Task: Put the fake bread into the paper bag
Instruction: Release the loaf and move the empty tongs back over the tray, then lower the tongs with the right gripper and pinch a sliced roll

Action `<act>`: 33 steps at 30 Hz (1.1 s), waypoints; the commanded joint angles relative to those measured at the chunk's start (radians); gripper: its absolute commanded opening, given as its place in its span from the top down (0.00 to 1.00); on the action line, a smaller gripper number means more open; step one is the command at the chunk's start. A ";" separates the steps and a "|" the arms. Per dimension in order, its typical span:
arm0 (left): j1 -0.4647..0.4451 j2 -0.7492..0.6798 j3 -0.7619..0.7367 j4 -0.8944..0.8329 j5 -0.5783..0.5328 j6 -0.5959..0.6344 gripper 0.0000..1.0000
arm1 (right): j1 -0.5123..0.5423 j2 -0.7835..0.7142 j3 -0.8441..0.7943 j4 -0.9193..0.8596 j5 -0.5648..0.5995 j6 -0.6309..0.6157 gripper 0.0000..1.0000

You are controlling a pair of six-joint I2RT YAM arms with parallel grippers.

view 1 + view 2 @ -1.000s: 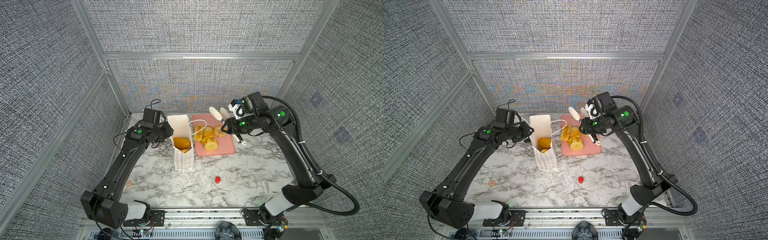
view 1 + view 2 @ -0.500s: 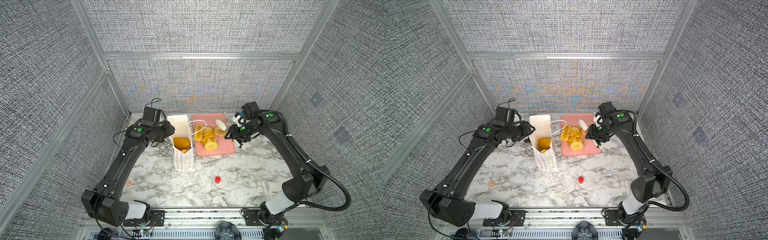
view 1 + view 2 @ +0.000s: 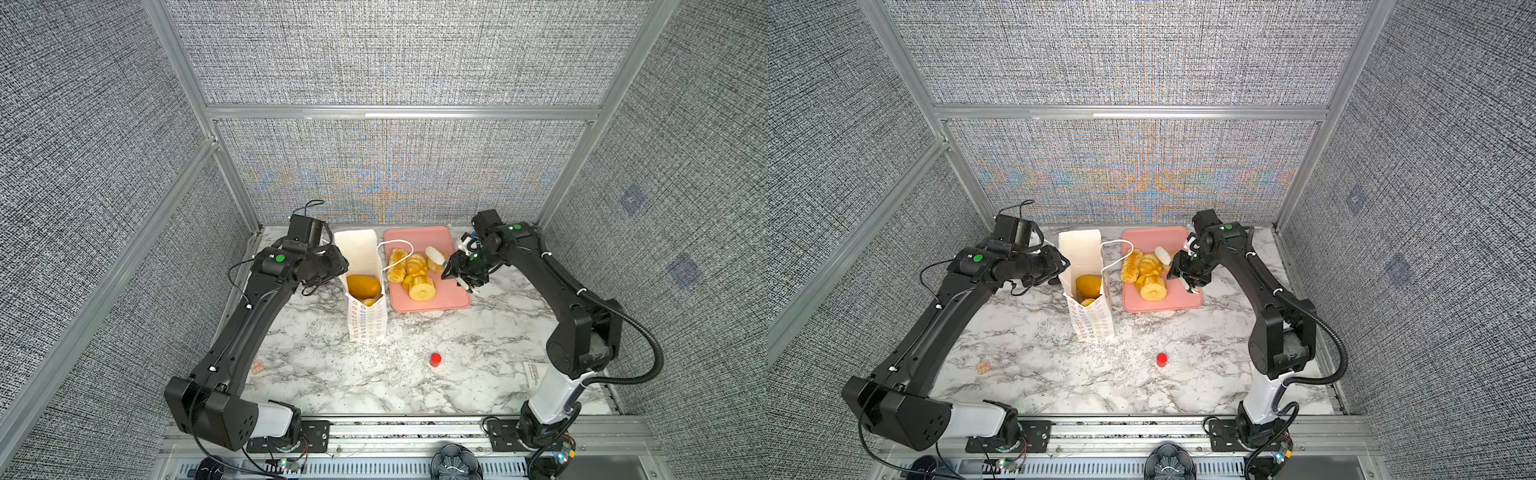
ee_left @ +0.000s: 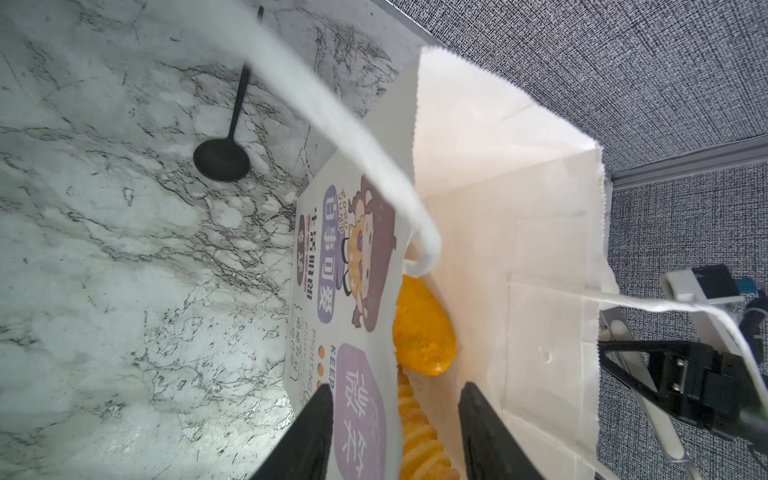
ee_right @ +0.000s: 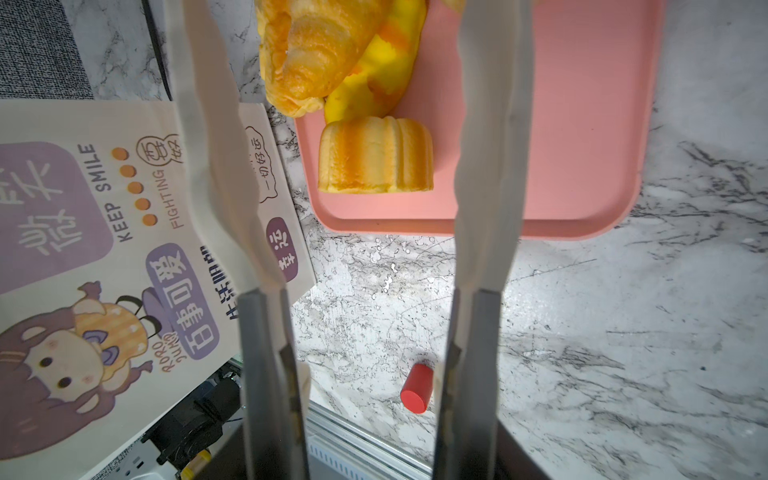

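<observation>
White, tall and narrow, one paper bag (image 3: 368, 328) with rows of small coloured rings stands upright on the marble table (image 3: 374, 386), beside one flat pink tray (image 3: 415, 239). You can count two pieces of glossy golden fake bread (image 3: 363, 286) inside the bag and at least five more piled on the tray, where they overlap. One small red cylinder (image 3: 435, 359) stands alone nearer the front edge. On the bag's wide side you read "KEEP SMILE" and "FIGHTING", with Chinese characters on purple patches. Your left gripper (image 4: 397, 388) is parted, one finger outside the bag wall and one inside, pinching nothing. Your right gripper (image 3: 451, 269) is also parted and empty, at the right side of the pile. Since one second ago the right arm has come down from above the tray; the bag has not moved.
</observation>
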 commanded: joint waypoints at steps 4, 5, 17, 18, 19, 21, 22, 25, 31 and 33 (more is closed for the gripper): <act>0.002 0.000 -0.013 0.000 0.008 0.009 0.49 | -0.003 0.054 0.034 0.009 -0.038 -0.009 0.40; 0.002 0.000 -0.015 0.001 0.008 0.009 0.49 | -0.002 0.065 0.040 0.012 -0.044 -0.007 0.39; 0.002 0.015 -0.005 0.026 0.013 -0.001 0.49 | 0.006 0.198 0.154 0.018 -0.099 0.024 0.38; 0.002 0.014 -0.008 0.026 0.012 -0.001 0.49 | 0.009 0.210 0.167 0.012 -0.099 0.024 0.39; 0.002 0.012 -0.013 0.028 0.010 -0.002 0.49 | 0.011 0.221 0.179 0.007 -0.096 0.025 0.39; 0.002 0.006 -0.019 0.029 0.009 -0.004 0.49 | 0.015 0.237 0.199 0.006 -0.097 0.033 0.39; 0.002 0.006 -0.022 0.031 0.009 -0.004 0.49 | 0.017 0.246 0.211 0.002 -0.096 0.035 0.39; 0.002 0.005 -0.024 0.032 0.007 -0.007 0.49 | 0.025 0.278 0.250 -0.013 -0.085 0.036 0.40; 0.002 -0.013 -0.035 0.038 0.003 -0.017 0.49 | 0.035 0.331 0.286 -0.039 -0.065 0.035 0.42; 0.002 -0.022 -0.045 0.039 0.000 -0.019 0.49 | 0.037 0.341 0.293 -0.045 -0.059 0.033 0.42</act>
